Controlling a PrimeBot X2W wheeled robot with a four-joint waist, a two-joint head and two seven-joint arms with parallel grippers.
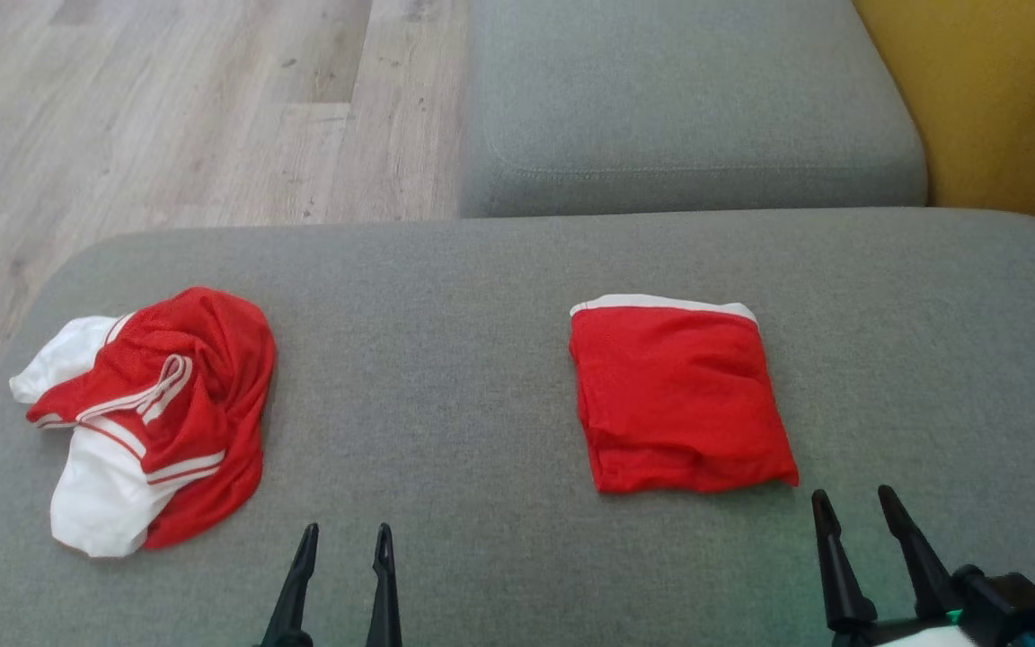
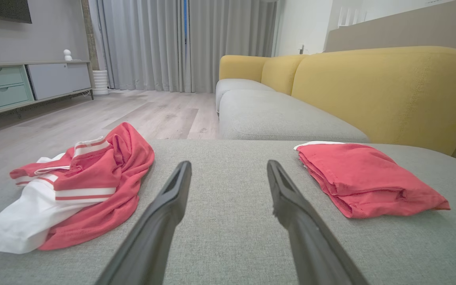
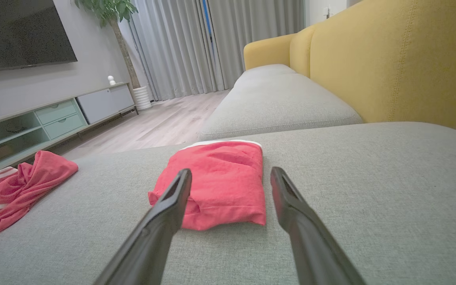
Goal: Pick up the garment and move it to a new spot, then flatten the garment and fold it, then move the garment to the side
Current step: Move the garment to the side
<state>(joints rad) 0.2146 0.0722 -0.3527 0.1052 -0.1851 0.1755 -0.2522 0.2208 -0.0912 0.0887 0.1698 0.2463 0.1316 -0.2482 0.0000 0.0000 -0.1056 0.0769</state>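
The left fingers (image 1: 296, 584) stand apart with nothing between them, at the near edge of the grey sofa seat (image 1: 482, 359), tips pointing away over bare fabric. In the left wrist view the same fingers (image 2: 164, 209) frame an open strip of seat between the two pieces of clothing and touch neither. The right fingers (image 1: 834, 557) are also spread and empty, low at the near right, with their tips just short of the near right corner of the folded red garment (image 1: 675, 395). In the right wrist view those fingers (image 3: 160, 221) point at that garment's near edge, apart from it.

The folded red garment (image 3: 220, 182) lies flat as a rough square right of the seat's middle, with a white band along its far edge. Well apart from it, at the seat's left end, the crumpled red-and-white garment (image 1: 167, 404) lies in a loose heap, its white parts toward the left and near side and striped trim across the middle (image 2: 77, 186).

Beyond the seat lie a second grey cushion (image 1: 688, 90) and the yellow backrest (image 1: 1003, 90) to the far right, with wood floor (image 1: 167, 108) to the far left. Grey curtains (image 2: 152, 43) and a low cabinet (image 2: 26, 83) stand farther off.
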